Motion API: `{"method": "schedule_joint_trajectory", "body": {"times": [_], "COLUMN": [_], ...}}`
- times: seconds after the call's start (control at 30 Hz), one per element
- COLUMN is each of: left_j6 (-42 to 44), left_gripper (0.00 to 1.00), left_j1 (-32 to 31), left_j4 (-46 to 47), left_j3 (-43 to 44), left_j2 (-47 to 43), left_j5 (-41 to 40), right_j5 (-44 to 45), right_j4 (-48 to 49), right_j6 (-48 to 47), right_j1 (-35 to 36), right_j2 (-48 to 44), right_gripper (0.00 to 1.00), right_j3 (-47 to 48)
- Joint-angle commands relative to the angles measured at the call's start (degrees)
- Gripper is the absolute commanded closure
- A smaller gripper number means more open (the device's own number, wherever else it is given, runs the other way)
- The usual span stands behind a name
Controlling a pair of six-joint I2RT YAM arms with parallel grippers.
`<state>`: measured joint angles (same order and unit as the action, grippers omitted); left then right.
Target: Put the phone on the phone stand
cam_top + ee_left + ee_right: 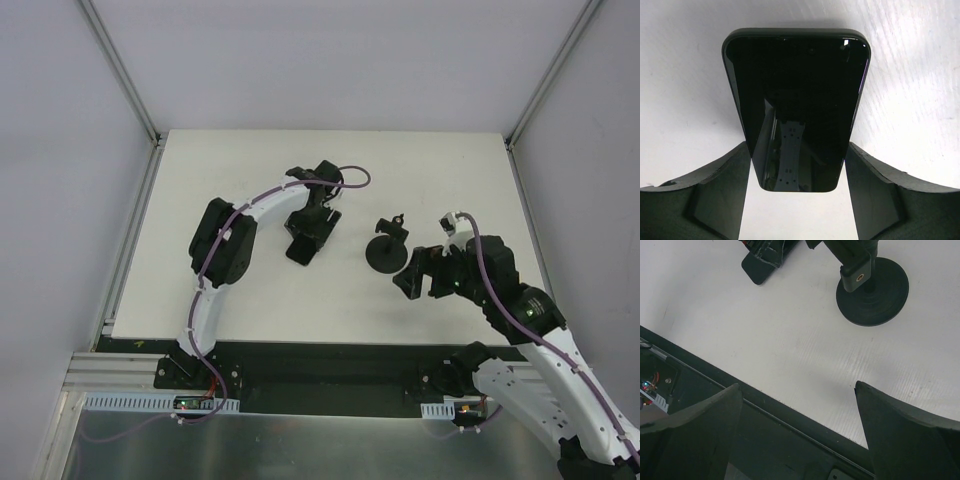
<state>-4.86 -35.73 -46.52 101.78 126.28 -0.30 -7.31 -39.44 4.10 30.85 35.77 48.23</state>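
Observation:
The phone, a glossy black slab, sits between my left gripper's fingers, which press on its two long edges. In the top view the left gripper holds the phone tilted at mid-table, low end near the surface, left of the phone stand. The black stand has a round disc base and a short upright cradle. My right gripper is open and empty just right of and nearer than the stand. In the right wrist view the stand and the phone lie beyond that gripper.
The white table ends at a black front rail right under my right gripper. Grey walls and metal frame posts enclose the left, back and right sides.

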Motion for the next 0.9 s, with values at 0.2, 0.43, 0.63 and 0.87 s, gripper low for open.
{"method": "schedule_joint_trajectory", "body": {"times": [0.2,0.43,0.63,0.87], "left_j6": [-3.1,-4.2,-3.0,2.9], "left_gripper": [1.0,1.0,1.0,1.0], "left_j1": [-0.7,-0.7,-1.5,-7.5], "left_j4": [3.3,11.2,21.8,31.9], "left_j3": [-3.0,-9.0,-18.1,-26.5], "left_j2": [-16.2,-29.1,-41.9,-51.4], "left_j5": [-2.0,1.6,5.4,-3.0], "right_j5": [5.3,7.0,6.3,4.4], "right_j4": [1.1,1.6,5.1,11.1], "right_j6": [3.1,5.8,11.2,18.5], "right_j1": [0.1,0.2,0.3,0.8], "right_j2": [2.9,7.5,13.7,23.8], "right_gripper": [0.04,0.04,0.03,0.11], "right_j3": [5.9,13.3,19.1,25.8]}}
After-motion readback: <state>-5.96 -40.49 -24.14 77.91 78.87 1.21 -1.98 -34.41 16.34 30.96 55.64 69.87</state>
